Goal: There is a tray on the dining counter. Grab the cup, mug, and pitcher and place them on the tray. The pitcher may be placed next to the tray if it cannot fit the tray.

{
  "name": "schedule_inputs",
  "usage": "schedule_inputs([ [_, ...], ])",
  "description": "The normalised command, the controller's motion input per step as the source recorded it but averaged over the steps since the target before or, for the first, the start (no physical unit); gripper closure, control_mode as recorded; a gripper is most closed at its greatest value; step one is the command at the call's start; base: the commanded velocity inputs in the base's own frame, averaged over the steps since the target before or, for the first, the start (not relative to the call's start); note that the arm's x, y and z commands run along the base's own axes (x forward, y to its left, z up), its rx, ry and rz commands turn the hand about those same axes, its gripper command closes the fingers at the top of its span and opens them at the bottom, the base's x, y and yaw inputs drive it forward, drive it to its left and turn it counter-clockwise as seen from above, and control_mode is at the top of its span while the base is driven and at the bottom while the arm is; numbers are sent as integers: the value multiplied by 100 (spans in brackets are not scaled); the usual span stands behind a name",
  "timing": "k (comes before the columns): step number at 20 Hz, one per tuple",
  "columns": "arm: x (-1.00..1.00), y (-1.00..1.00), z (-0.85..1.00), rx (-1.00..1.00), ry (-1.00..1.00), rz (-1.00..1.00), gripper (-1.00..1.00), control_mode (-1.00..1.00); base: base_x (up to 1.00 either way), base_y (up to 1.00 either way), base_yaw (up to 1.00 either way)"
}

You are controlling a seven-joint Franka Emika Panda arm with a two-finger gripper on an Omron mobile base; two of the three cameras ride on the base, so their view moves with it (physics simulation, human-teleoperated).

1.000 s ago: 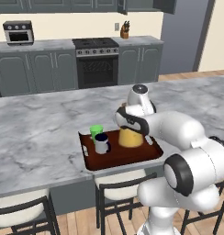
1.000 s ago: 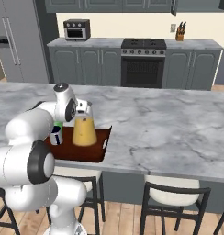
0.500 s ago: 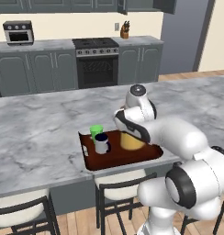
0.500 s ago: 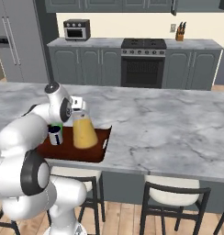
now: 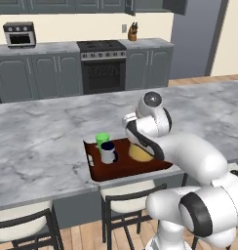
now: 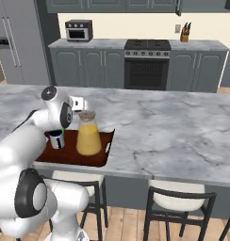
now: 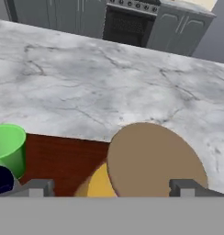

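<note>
The dark reddish-brown tray (image 5: 126,168) (image 6: 95,157) (image 7: 58,160) lies near the front edge of the marble dining counter (image 5: 38,141) (image 6: 173,132). On it stand the green cup (image 5: 102,139) (image 7: 9,147), the grey mug (image 5: 109,152) (image 6: 57,139) (image 7: 1,179) and the pitcher (image 5: 140,152) (image 6: 88,139) of orange liquid. Its brown round lid (image 7: 153,158) (image 6: 86,114) sits just ahead of my gripper (image 7: 111,186). The gripper is open, its fingertips (image 7: 36,186) wide apart and touching nothing. In the left base view my arm hides the pitcher's top.
At least three stools (image 5: 128,197) (image 6: 180,197) stand under the counter's near edge. Bare marble stretches behind and to the right of the tray. Grey cabinets and a stove (image 5: 102,66) (image 6: 146,61) line the back wall, with a toaster oven (image 6: 78,30) on them.
The arm's upper joints have drawn back a little towards my base. The pitcher sits slightly lower in the picture; the cup and mug have not moved.
</note>
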Motion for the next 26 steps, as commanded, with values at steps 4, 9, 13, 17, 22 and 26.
schedule_inputs([
  [4,-3,-24,53,7,0,0,-100,-100,0,0,0],
  [9,-34,-17,52,9,-2,0,-100,-100,0,0,0],
  [13,-64,-6,40,11,-3,-1,-100,-100,0,0,0],
  [17,-98,-5,28,8,-7,-1,-100,-100,0,0,0],
  [22,-100,-1,33,1,-12,0,-100,-100,0,0,0],
  [26,-100,-9,45,0,-14,-1,-100,-100,0,0,0],
])
